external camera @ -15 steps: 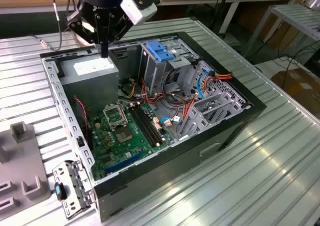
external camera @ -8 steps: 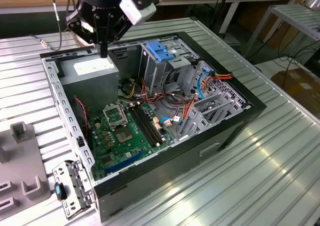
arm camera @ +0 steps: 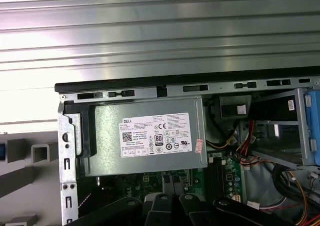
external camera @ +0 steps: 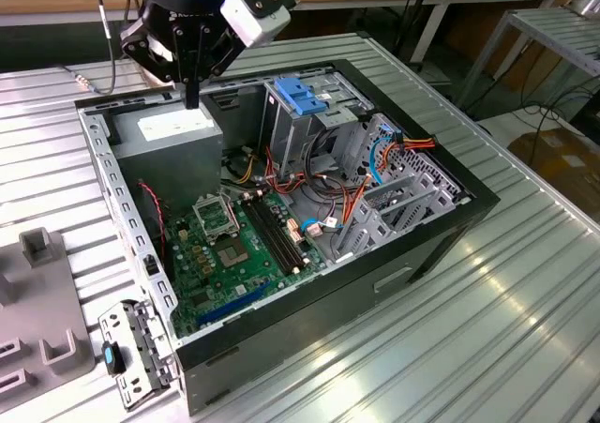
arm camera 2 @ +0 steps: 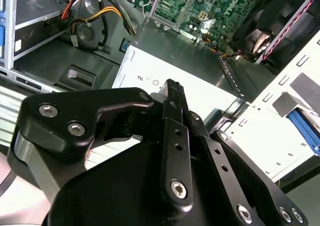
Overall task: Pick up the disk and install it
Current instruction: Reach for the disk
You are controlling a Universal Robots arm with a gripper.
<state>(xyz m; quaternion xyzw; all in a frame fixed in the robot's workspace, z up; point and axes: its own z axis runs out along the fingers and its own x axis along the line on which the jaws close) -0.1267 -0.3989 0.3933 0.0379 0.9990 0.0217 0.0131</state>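
The tool [external camera: 192, 99] hangs with its fingers pressed together and nothing between them, tip over the white sticker of the grey metal box [external camera: 173, 137] in the open computer case [external camera: 394, 282]. In the second wrist view, just past the case's perforated wall, lies a grey slab edged with a blue strip. I take it for the disk [arm camera 2: 303, 125], outside the case by the grey fixture [external camera: 42, 292] on the worktop [external camera: 487, 339], though too little shows to be sure. Farther off inside the case stands the cage [external camera: 302, 99] with the blue plastic top. The disk should be stiff, dense for its size, smooth-faced and shock-sensitive. It is best pinched across its long railed sides at mid-length, not by the label face or connector end.
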